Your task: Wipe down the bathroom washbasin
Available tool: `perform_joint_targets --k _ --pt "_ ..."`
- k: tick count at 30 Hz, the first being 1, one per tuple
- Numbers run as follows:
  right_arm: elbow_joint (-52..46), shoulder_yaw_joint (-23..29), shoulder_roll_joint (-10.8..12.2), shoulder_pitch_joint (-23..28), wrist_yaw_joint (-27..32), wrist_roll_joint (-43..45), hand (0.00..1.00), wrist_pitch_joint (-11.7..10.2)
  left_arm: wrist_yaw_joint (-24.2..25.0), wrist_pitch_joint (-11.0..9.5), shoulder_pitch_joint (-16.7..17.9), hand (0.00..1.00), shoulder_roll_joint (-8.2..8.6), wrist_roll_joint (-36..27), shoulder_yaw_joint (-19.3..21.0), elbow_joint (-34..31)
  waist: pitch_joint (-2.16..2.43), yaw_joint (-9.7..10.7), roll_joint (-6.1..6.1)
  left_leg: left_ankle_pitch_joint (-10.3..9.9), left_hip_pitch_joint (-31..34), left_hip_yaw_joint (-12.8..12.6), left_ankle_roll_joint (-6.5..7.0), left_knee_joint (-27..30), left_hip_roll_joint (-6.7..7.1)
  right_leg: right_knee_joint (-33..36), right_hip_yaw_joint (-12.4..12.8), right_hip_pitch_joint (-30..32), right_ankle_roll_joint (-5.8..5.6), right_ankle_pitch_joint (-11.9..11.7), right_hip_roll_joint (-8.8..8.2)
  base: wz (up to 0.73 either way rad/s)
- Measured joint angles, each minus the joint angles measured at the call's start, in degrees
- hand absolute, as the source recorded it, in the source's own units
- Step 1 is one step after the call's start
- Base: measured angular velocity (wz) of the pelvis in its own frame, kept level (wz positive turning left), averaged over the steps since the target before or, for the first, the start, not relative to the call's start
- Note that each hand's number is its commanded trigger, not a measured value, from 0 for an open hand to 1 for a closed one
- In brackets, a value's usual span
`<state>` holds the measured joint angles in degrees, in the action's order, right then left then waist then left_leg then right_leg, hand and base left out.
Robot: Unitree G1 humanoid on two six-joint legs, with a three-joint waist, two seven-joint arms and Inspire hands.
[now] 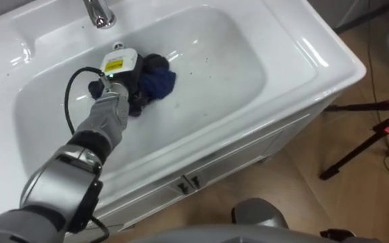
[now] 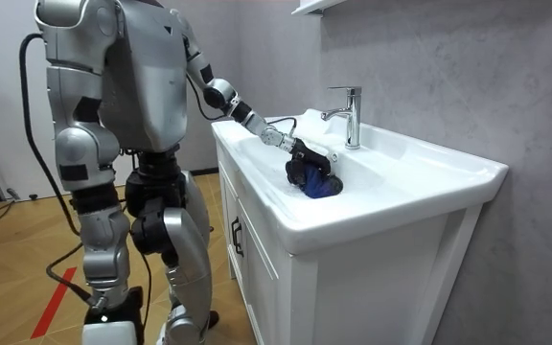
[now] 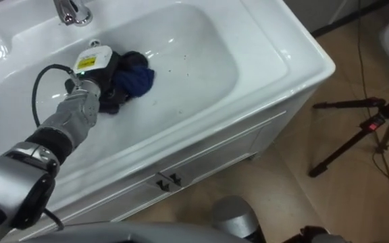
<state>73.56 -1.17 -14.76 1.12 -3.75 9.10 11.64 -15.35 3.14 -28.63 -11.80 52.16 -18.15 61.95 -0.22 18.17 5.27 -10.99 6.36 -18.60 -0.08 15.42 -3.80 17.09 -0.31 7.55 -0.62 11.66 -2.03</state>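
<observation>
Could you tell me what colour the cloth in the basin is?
Dark blue cloth, clearest in left eye view.

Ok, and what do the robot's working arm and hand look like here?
The left arm has light grey, rounded shells, with black joints near the elbow. A black cable loops from the forearm to the wrist. The left hand is dark, and its back carries a white plate with a yellow label.
</observation>
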Motion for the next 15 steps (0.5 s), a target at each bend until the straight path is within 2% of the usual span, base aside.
perform_joint_targets --k 2,5,6,8,10,13,15 --pt "0.4 1.1 0.0 -0.4 0.1 0.0 0.00 -0.1 -1.5 0.0 1.6 1.00 -0.13 0.8 0.0 -0.1 0.14 -0.8 0.42 0.2 -0.5 -0.1 -0.13 -0.5 -0.01 -0.3 0.0 -0.4 0.08 -0.1 0.05 -0.02" --pt "1.5 3.1 -0.3 -0.8 0.8 0.0 0.00 0.1 -2.5 0.0 3.3 1.00 -1.60 1.5 0.7 -0.2 0.34 -1.9 0.81 0.3 -1.1 -0.1 -0.29 -0.8 0.01 -0.3 0.0 -0.6 0.24 0.0 0.04 -0.08" --pt "1.9 3.7 -0.5 -0.8 1.1 0.0 0.00 0.2 -2.8 0.0 4.1 1.00 -2.27 2.1 1.7 -0.3 0.42 -2.7 0.92 0.3 -1.2 0.0 -0.38 -0.8 -0.03 -0.3 0.0 -0.7 0.36 -0.1 0.03 -0.12" --pt "2.1 5.2 -0.8 -0.9 1.2 0.5 0.00 0.3 -3.4 0.0 5.4 1.00 -3.16 2.6 3.7 -0.3 0.56 -3.1 1.12 0.4 -1.3 0.2 -0.44 -1.0 -0.04 -0.4 -0.2 -0.8 0.43 0.0 0.05 0.01" --pt "2.4 6.0 -1.2 -0.9 1.4 0.5 0.00 0.4 -5.0 0.0 7.2 1.00 -3.49 2.7 5.2 -0.3 0.61 -3.6 1.18 0.6 -2.3 0.3 -0.55 -1.7 0.10 -0.7 -0.4 -1.7 0.52 0.0 0.03 0.06" --pt "2.8 8.2 -1.7 -0.3 2.0 0.6 0.00 0.7 -6.6 0.0 9.9 1.00 -3.72 6.7 7.6 -0.5 0.76 -5.1 1.36 0.8 -4.3 1.1 -0.76 -2.2 0.17 -1.5 -0.7 -3.3 0.69 0.2 0.08 -0.02" --pt "2.7 8.7 -2.3 0.0 2.4 0.7 0.00 0.9 -7.3 0.0 13.2 1.00 -4.75 7.4 9.1 -3.5 0.93 -6.4 1.60 0.9 -4.9 1.6 -0.97 -2.5 0.20 -1.5 -1.1 -3.8 0.87 0.4 0.11 0.04"
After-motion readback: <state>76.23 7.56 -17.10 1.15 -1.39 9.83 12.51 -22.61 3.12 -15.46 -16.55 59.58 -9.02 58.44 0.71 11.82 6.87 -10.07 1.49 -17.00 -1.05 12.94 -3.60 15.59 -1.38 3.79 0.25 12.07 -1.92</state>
